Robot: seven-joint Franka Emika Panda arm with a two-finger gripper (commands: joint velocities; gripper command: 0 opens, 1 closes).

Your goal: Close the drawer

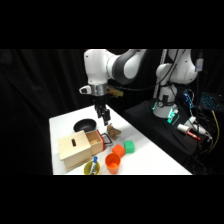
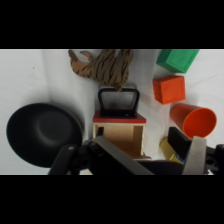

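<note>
**Operator:** Black curtains behind, white table (image 1: 150,155) in front. I list it left to right. Item one: black bowl (image 1: 83,125), far left, at the back. Item two: pale wooden box (image 1: 75,147), slot in its top. Item three: the drawer (image 1: 95,140), pulled out of the box toward the right, red front and dark wire handle (image 1: 108,140) facing out.

**Spotter:** And beyond it?

**Operator:** Item four: striped brown toy (image 1: 114,131), just past the handle. Item five: orange cup (image 1: 113,163) near the front edge, with an orange block (image 1: 118,149) and a green block (image 1: 129,146) further right.

**Spotter:** The claw?

**Operator:** Claw (image 1: 103,117) hangs above the drawer, holding nothing. The fingers are parted.

**Spotter:** Step in hand?

**Operator:** I judge it the approach; the drawer is not yet pushed in. My wrist view shows the red front (image 2: 119,118) and handle (image 2: 118,99) right ahead. Next move, as I see it: come down outside the red front, clear of the toy, then press toward the box.
</note>
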